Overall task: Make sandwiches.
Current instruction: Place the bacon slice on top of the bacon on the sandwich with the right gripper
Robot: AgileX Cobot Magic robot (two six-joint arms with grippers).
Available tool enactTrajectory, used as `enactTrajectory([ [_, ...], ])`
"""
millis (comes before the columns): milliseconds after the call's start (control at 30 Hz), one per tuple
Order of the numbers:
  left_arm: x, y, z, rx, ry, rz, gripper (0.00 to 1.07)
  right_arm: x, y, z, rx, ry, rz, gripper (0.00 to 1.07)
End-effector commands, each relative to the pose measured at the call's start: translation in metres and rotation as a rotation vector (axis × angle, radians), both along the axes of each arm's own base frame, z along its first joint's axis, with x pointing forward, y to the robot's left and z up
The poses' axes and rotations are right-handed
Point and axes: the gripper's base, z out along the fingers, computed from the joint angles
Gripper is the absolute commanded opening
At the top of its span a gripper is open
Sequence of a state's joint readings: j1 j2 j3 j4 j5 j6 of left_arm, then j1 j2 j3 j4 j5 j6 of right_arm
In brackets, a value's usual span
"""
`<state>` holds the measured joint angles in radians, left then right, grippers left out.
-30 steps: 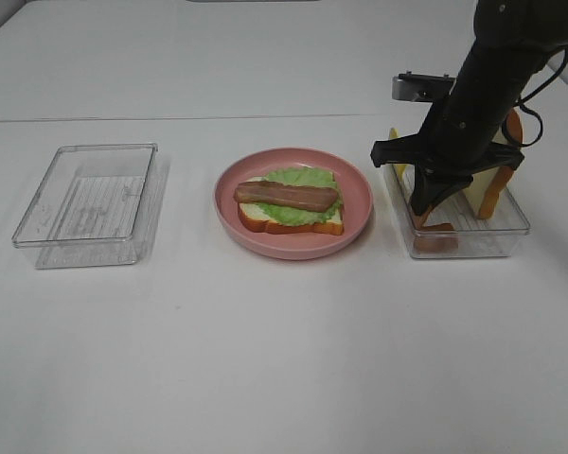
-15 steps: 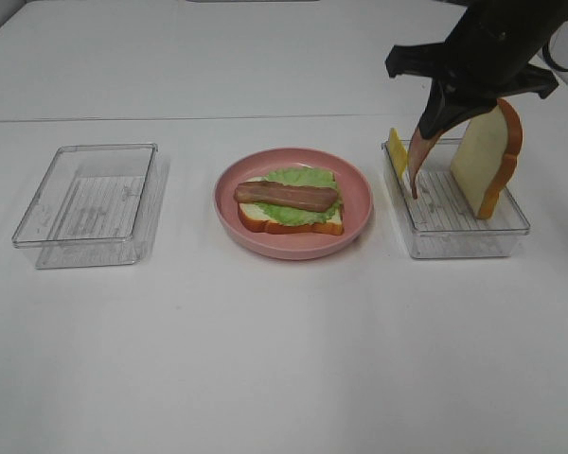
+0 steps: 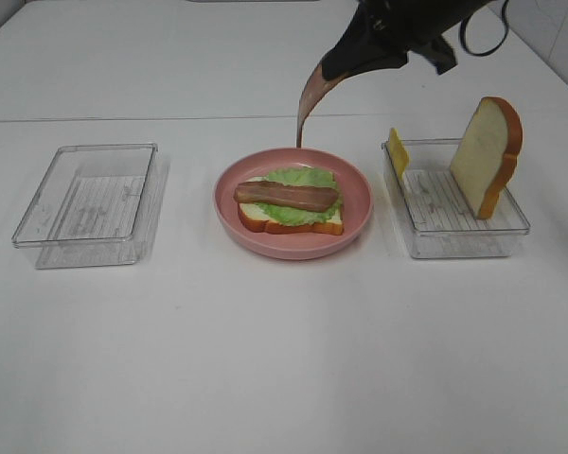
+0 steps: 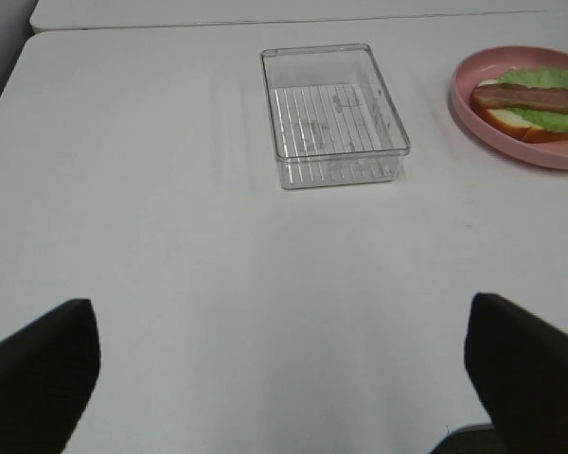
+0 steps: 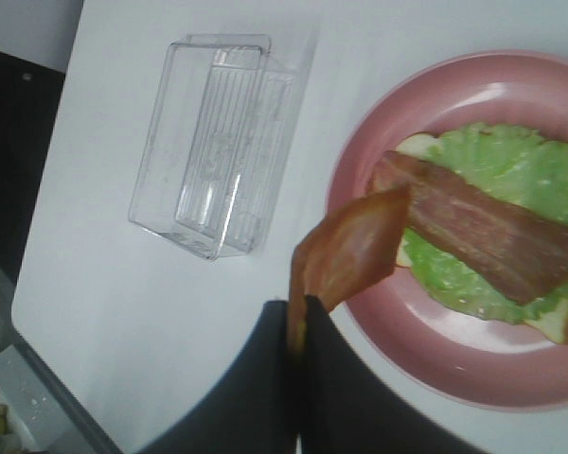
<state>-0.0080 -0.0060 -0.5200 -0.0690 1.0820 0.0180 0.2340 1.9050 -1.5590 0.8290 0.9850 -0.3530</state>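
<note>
On the pink plate [image 3: 293, 248] lies an open sandwich: a white bread slice [image 3: 256, 219], green lettuce [image 3: 298, 180] and one brown bacon strip [image 3: 286, 196]. Above the plate's far rim my right gripper [image 3: 335, 66] is shut on a second bacon strip [image 3: 308, 99], which dangles down. In the right wrist view that strip [image 5: 348, 248] hangs from the gripper [image 5: 298, 317] over the plate's edge [image 5: 492, 95], beside the lying bacon [image 5: 483, 227]. My left gripper [image 4: 284, 378] is open and empty, its fingers [image 4: 38, 364] well short of the plate [image 4: 473, 109].
An empty clear container [image 3: 90, 203] stands left of the plate, also seen as the container [image 4: 333, 113] in the left wrist view. At the right, a clear tray [image 3: 459, 241] holds an upright bread slice [image 3: 488, 156] and a yellow cheese slice [image 3: 396, 151].
My right gripper has lifted the bacon strip out of the right tray and carried it left to above the plate's far rim. The plate and containers stay put.
</note>
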Motion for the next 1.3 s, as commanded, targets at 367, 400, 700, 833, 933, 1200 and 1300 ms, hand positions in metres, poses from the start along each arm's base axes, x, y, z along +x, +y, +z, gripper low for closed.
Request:
enactTrajectory([
  [367, -0.001, 0.0, -0.001, 0.006, -0.016, -0.003, 1.0, 0.021, 0.041, -0.063, 0.045, 0.081, 0.086, 0.0],
  [400, -0.001, 0.0, -0.001, 0.006, -0.016, -0.003, 1.0, 0.021, 0.041, -0.063, 0.045, 0.081, 0.086, 0.0],
  [700, -0.001, 0.0, -0.001, 0.006, -0.016, -0.004, 1.0, 0.027, 0.048, -0.09, 0.043, 0.132, 0.105, 0.0],
  [833, -0.001, 0.0, -0.001, 0.006, -0.016, -0.004, 1.0, 0.025, 0.053, -0.089, 0.057, 0.13, 0.125, 0.0],
  [933, -0.001, 0.001, -0.001, 0.008, -0.016, -0.003, 1.0, 0.024, 0.054, -0.09, 0.05, 0.117, 0.139, 0.0],
  [1200, -0.001, 0.001, -0.001, 0.009, -0.016, -0.002, 1.0, 0.029, 0.046, -0.11, -0.079, 0.1, 0.149, 0.0],
  [1300, -0.001, 0.001, -0.001, 0.009, -0.016, -0.002, 1.0, 0.033, 0.038, -0.116, -0.188, 0.058, 0.124, 0.0],
])
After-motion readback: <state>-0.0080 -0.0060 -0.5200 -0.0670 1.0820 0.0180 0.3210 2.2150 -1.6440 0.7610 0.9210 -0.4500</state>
